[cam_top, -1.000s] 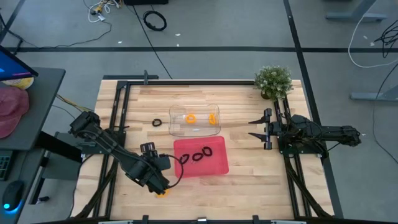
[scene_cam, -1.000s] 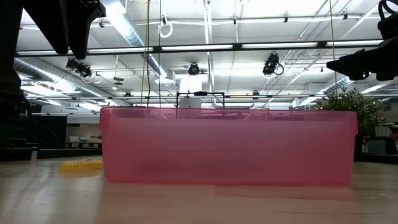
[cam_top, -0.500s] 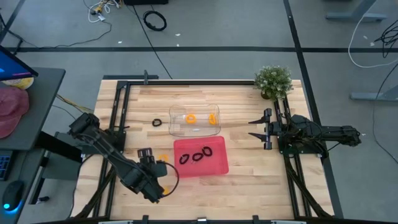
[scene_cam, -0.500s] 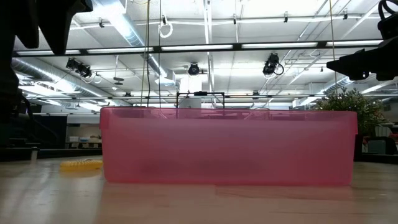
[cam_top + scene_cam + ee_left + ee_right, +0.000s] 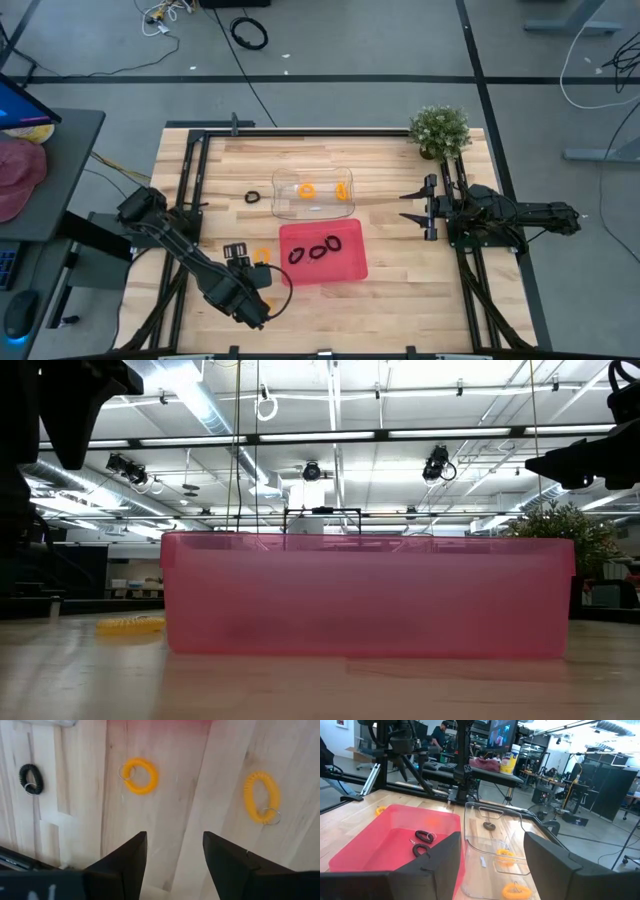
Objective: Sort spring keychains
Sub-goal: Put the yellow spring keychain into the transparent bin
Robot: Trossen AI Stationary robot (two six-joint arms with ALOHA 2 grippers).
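Note:
My left gripper [image 5: 244, 274] hangs open, pointing down over the bare wood left of the red tray [image 5: 350, 268]. In its wrist view my left gripper [image 5: 175, 855] stands short of two orange spring keychains [image 5: 140, 775] [image 5: 260, 797] and a black one [image 5: 31, 779], all lying flat on the table. One orange keychain [image 5: 262, 256] shows beside the tray. Black keychains [image 5: 317, 250] lie in the red tray, and orange ones [image 5: 307, 190] lie in the clear tray [image 5: 285, 205]. My right gripper [image 5: 408, 203] waits open at the right, pointing level.
A potted plant [image 5: 440, 130] stands at the far right corner. The loose black keychain [image 5: 252, 197] lies left of the clear tray. The red tray's wall [image 5: 365, 595] fills the low view, with an orange keychain [image 5: 130, 625] on the wood to its left.
My left gripper has gone toward the table's near left corner and a little down. The orange keychain beside the red tray, covered by the arm a second ago, now shows.

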